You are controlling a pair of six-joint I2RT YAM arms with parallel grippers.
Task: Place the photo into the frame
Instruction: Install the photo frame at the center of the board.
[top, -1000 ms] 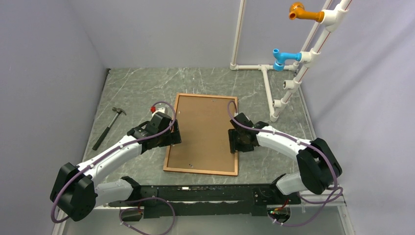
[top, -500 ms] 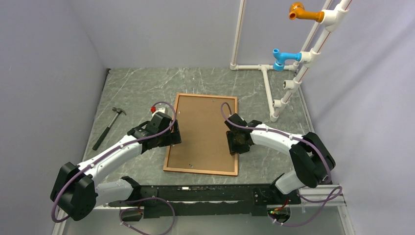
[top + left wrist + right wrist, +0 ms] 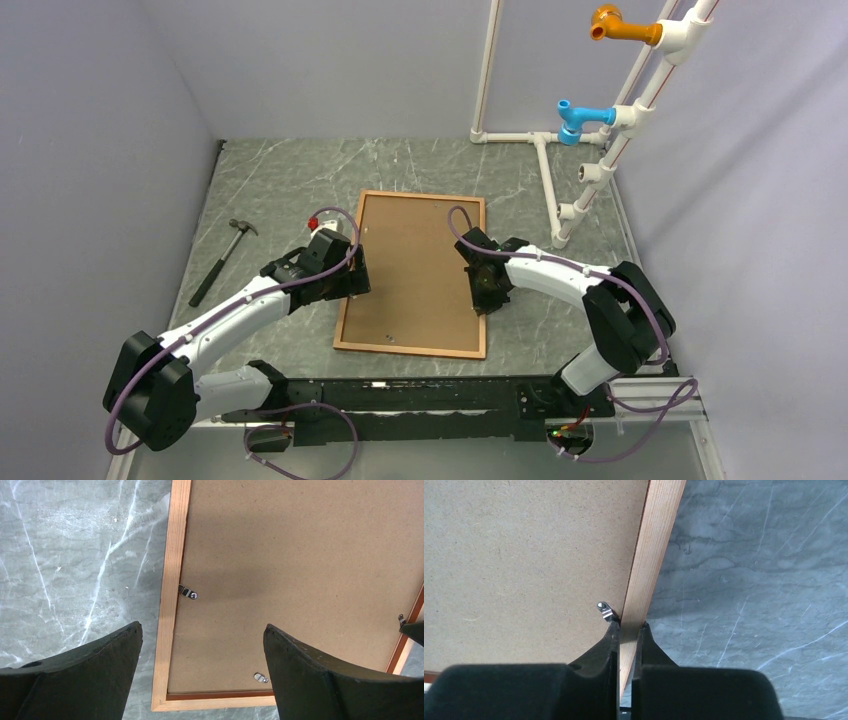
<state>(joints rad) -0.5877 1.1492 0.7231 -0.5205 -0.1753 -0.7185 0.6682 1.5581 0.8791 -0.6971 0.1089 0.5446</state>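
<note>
Right gripper (image 3: pixel 628 626) is seen pressed almost together, its tips pinching the right rail of the frame (image 3: pixel 410 349), just beside a metal clip (image 3: pixel 604 607). Left gripper (image 3: pixel 201 628) is held spread wide above the frame's left rail. The frame is laid back-up on the table (image 3: pixel 270 180) and is filled by the backing board (image 3: pixel 415 265).
</note>
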